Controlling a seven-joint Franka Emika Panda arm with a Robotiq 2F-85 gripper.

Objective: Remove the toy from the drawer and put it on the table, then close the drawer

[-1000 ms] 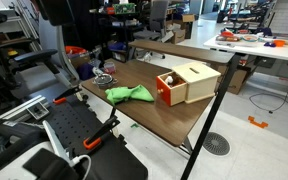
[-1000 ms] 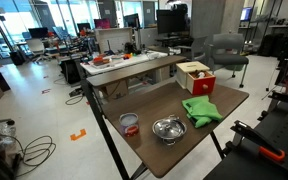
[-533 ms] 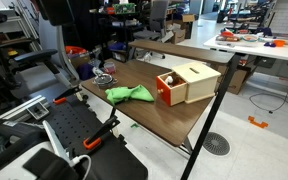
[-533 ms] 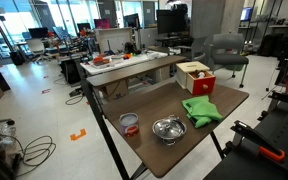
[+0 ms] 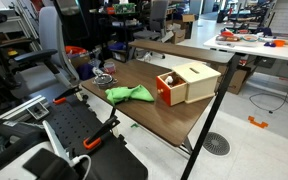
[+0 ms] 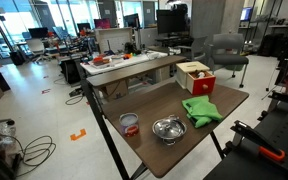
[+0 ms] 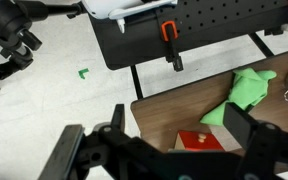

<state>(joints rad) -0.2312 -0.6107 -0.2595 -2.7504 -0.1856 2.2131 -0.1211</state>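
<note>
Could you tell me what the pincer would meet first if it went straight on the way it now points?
Most likely the bare table top near its edge; the drawer's orange-red part shows between the open pincer's fingers in the wrist view, on the table; depth is unclear.

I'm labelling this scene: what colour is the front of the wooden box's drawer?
Orange-red. The drawer front shows best in an exterior view.

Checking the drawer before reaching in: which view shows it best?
An exterior view: the drawer is nearest, orange-red front facing the camera. Also in an exterior view, the drawer is smaller; the wrist view shows it from above, low in frame.
</note>
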